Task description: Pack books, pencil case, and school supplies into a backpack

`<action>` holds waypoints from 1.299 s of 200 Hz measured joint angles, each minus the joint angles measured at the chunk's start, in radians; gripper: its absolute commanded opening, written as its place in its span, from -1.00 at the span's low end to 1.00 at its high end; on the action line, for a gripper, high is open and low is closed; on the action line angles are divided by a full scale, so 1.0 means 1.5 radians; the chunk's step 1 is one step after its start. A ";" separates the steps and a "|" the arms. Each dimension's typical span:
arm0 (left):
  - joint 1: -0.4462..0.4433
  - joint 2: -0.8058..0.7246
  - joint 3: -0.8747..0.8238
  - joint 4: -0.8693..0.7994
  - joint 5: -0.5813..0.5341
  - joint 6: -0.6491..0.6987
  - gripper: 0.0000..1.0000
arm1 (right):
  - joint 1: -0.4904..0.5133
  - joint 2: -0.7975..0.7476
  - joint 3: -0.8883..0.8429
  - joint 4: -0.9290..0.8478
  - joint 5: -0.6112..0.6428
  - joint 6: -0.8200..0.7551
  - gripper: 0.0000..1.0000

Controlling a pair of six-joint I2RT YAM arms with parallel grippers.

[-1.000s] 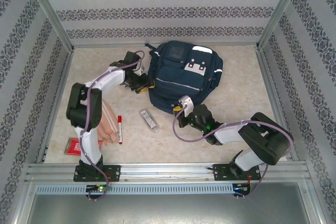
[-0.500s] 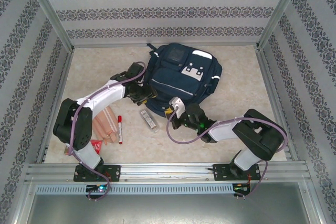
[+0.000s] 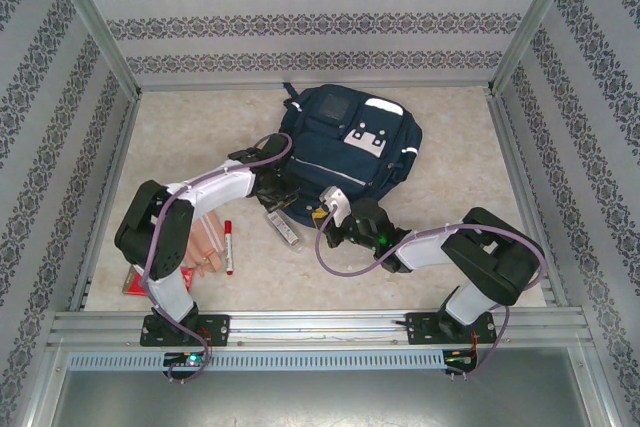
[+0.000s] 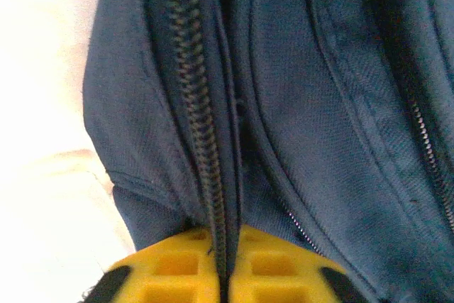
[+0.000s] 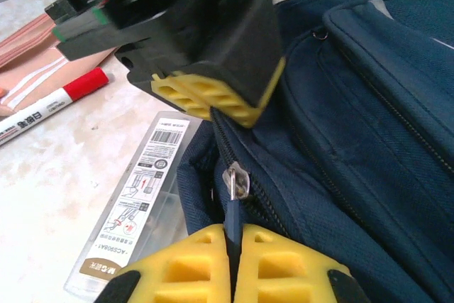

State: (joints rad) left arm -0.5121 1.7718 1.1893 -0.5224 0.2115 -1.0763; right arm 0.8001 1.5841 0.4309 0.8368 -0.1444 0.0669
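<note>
Two grippers are pinching the backpack (image 3: 350, 147). Up close, the right gripper (image 5: 233, 264) is squeezing the zipper pull (image 5: 236, 179), the left gripper (image 5: 213, 108) the seam (image 4: 206, 147) at twelve o'clock.

arms (image 3: 205, 187) white-black | cables (image 3: 322, 252) purple | fingers (image 5: 188, 271) yellow, gridded pads

Navy backpack (image 3: 350, 147) lies flat, zip seam pinched between left fingers (image 4: 177, 278), zip-pull tab between right fingers (image 5: 191, 267); clear pencil case (image 5: 135, 204) flat, label up, just beside right fingers; red-capped white marker (image 5: 50, 104) and peach fabric pouch (image 5: 28, 47) beyond.
</note>
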 measured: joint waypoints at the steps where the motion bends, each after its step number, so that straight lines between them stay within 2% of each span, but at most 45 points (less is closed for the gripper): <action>1: 0.000 0.001 0.001 -0.001 0.000 0.002 -1.00 | 0.000 0.000 0.000 0.000 0.000 0.000 -1.00; 22: 0.016 0.016 0.036 -0.024 0.012 0.030 -1.00 | -0.017 0.000 -0.011 0.003 0.006 0.005 -1.00; 42: 0.043 0.039 0.087 -0.043 0.033 0.075 -1.00 | -0.060 0.000 -0.029 0.017 0.005 0.024 -1.00; 70: 0.079 0.081 0.166 -0.060 0.055 0.168 -1.00 | -0.114 0.001 -0.053 0.030 0.010 0.050 -1.00; 112: 0.125 0.150 0.250 -0.076 0.065 0.322 -1.00 | -0.157 0.028 -0.064 0.031 0.045 0.090 -1.00; 119: 0.132 0.165 0.268 -0.084 0.065 0.338 -0.91 | -0.160 0.033 -0.064 0.031 0.048 0.094 -1.00; 133: 0.149 0.197 0.310 -0.097 0.068 0.364 -0.55 | -0.161 0.039 -0.062 0.031 0.050 0.098 -1.00; 146: 0.166 0.220 0.344 -0.101 0.071 0.378 -0.34 | -0.161 0.042 -0.057 0.027 0.050 0.099 -1.00; 163: 0.186 0.230 0.376 -0.111 0.075 0.381 -0.21 | -0.161 0.043 -0.043 0.022 0.048 0.098 -1.00; 184: 0.194 0.213 0.384 -0.130 0.039 0.369 -0.10 | -0.159 0.043 -0.028 0.018 0.038 0.098 -1.00; 204: 0.184 0.159 0.334 -0.148 0.008 0.339 -0.02 | -0.152 0.043 -0.018 0.014 0.025 0.096 -1.00; 227: 0.138 0.072 0.229 -0.159 -0.010 0.282 0.02 | -0.140 0.042 -0.003 0.007 0.006 0.092 -1.00; 260: 0.051 0.050 0.180 -0.161 -0.034 0.180 0.09 | -0.130 0.027 0.008 -0.003 -0.022 0.079 -1.00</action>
State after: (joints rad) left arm -0.4355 1.8469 1.4586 -0.7643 0.1608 -0.8059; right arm 0.6056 1.6241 0.4427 0.8330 -0.1768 0.1852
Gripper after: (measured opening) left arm 0.539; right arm 0.045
